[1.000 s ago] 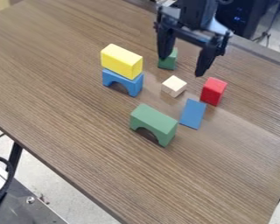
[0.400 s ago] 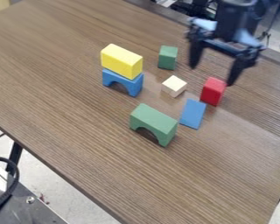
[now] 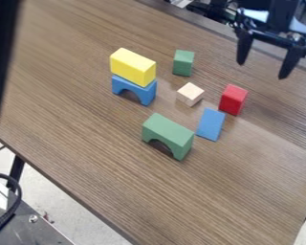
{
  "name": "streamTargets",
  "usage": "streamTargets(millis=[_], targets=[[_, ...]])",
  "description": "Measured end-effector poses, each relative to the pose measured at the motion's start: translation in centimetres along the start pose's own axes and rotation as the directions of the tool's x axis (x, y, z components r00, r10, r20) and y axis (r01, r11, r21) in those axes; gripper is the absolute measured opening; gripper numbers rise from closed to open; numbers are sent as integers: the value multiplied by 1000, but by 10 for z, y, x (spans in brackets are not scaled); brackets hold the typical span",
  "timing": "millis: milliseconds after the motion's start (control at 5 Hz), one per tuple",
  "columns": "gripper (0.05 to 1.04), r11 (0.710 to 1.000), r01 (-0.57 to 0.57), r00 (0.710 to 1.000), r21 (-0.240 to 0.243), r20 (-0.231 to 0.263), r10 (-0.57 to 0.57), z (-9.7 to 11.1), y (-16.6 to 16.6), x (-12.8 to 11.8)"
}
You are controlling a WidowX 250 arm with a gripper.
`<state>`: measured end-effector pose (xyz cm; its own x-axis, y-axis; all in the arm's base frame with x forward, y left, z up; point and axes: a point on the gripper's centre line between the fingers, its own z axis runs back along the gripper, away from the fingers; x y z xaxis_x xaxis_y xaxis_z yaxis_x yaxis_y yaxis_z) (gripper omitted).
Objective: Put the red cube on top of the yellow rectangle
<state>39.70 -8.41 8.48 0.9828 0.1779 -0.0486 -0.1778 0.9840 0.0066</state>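
Nearest, around the middle of the frame, a green arch block (image 3: 168, 132) stands on the desk (image 3: 149, 201). Behind it to the right lies a blue flat block (image 3: 210, 124). Just beside this one, right of the centre, is the red cube (image 3: 233, 100); it looks plain red, a little taller than wide, with a brighter top. In the upper left part, the yellow rectangle (image 3: 131, 67) rests on a blue arch block (image 3: 134, 89). Farther, at the upper right, the gripper (image 3: 263, 71) hangs with its fingers apart.
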Motion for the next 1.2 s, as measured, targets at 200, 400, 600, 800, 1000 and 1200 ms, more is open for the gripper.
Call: streamTargets(millis=[200,400,600,800,1000,1200], targets=[[999,999,-49,998,-8,-28,49,0,5,0],[999,996,-93,993,-9,-73,93,-4,20,-3],[999,990,-138,982,13,-125,139,-18,39,-10],[999,990,-139,981,17,-137,140,-26,43,-13],[999,993,-120,985,12,-121,121,-28,49,-9],[999,993,-114,987,-13,-119,112,-28,42,-9]])
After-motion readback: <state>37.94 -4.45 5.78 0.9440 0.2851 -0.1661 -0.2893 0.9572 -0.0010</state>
